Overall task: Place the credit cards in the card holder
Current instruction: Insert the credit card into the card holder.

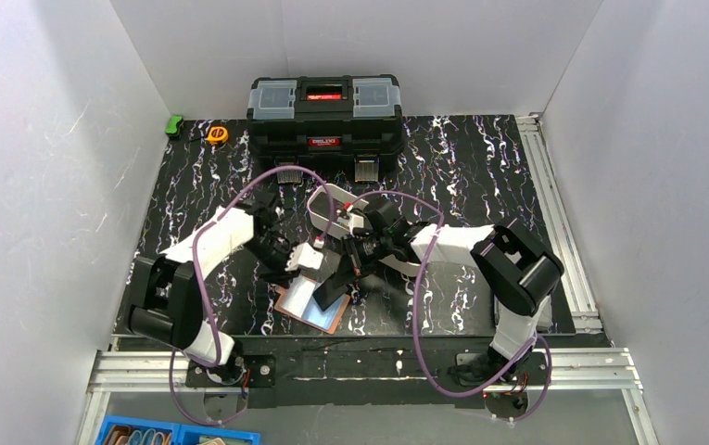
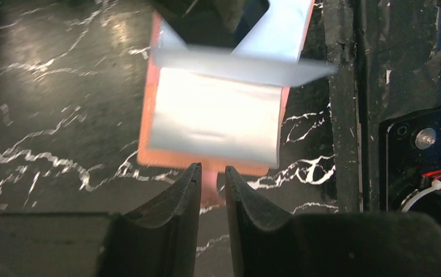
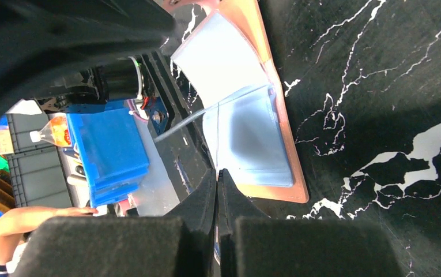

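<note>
**Pale card being stood on the open holder**

The holder (image 1: 318,315) is being shown lying open by the middle of the near edge of the table (image 1: 480,167). A pale card (image 2: 241,63) is being gripped by the clenched right fingers (image 3: 218,176), edge-down on the lining. It is judged thin, stiff and slick, so it is best pinched at a short edge. The soft holder may slide. The left fingers (image 2: 212,173) are being held narrowly apart about the pink tab, and a pinch cannot be told. That tab is being shown by both wrist views. In the right wrist view the card is being reduced to a line.
</note>
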Tool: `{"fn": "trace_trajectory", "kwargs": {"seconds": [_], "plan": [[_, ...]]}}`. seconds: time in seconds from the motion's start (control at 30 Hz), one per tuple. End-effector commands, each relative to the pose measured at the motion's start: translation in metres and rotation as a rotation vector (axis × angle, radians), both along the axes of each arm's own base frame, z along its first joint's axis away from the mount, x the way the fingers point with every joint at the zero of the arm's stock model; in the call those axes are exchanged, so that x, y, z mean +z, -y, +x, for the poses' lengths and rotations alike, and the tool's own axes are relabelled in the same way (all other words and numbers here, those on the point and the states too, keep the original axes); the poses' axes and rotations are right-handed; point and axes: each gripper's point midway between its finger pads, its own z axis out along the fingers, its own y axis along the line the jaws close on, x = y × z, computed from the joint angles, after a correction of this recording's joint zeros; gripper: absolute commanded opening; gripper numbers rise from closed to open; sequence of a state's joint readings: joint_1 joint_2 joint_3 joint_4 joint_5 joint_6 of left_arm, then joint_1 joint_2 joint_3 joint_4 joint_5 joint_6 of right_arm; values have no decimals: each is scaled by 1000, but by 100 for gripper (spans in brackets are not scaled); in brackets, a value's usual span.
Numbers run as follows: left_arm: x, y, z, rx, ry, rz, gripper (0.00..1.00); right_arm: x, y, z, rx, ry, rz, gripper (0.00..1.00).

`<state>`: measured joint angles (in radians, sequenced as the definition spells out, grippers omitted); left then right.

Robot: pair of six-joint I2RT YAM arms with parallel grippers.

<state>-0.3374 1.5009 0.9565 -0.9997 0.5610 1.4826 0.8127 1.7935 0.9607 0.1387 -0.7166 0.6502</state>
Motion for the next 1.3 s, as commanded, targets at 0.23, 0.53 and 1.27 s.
{"fn": "trace_trajectory", "kwargs": {"seconds": [0.23,0.53,1.27], "plan": [[60,10,-9,79,-56,-158,20,5,-18,15,-14,45,-25,1],[52,15,-19,34,-81,-155,20,0,-30,15,2,32,-42,1],[-33,-1,-17,-62,-60,30,17,-7,-10,-3,18,1,-84,1]]}}
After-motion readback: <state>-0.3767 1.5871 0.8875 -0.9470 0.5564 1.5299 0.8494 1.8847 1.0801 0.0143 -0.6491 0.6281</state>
